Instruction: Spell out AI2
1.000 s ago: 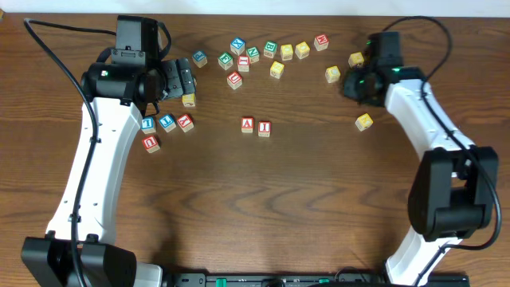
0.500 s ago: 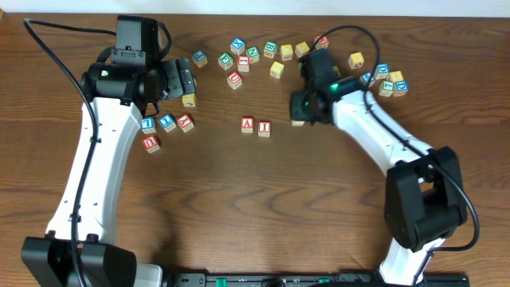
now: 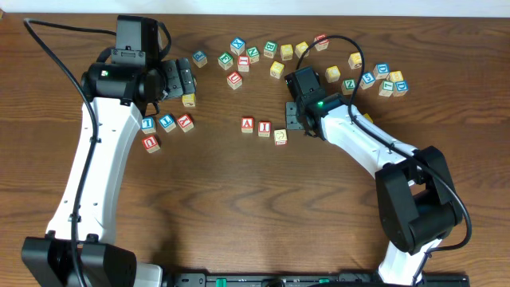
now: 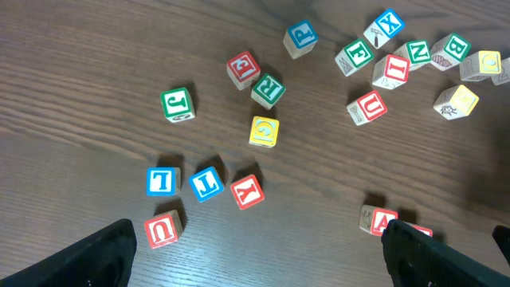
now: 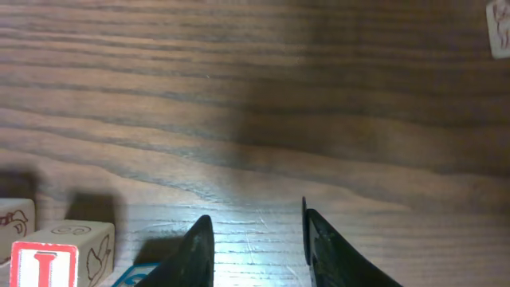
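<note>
The red "A" cube (image 3: 247,124) and the red "I" cube (image 3: 264,127) stand side by side mid-table. Just right of them, slightly nearer, sits a pale cube (image 3: 280,136). In the right wrist view it shows a blue-framed face (image 5: 135,276), cut off by the frame edge, next to the "I" cube (image 5: 44,267). My right gripper (image 3: 293,123) (image 5: 256,251) is open, with bare wood between its fingers and the blue-framed cube outside its left finger. My left gripper (image 3: 179,80) (image 4: 259,263) hangs wide open and empty. The "A" cube (image 4: 382,221) is by its right finger.
Several lettered cubes lie scattered along the back (image 3: 255,54), and more are at the back right (image 3: 386,80). A small group (image 3: 166,122) lies near the left arm, with a yellow cube (image 3: 189,100) by the left gripper. The right arm stretches across the table's right half.
The right arm swung from the back right to mid-table. A cube that came with it now rests right of the "I" cube, outside the fingers. The left arm stayed still.
</note>
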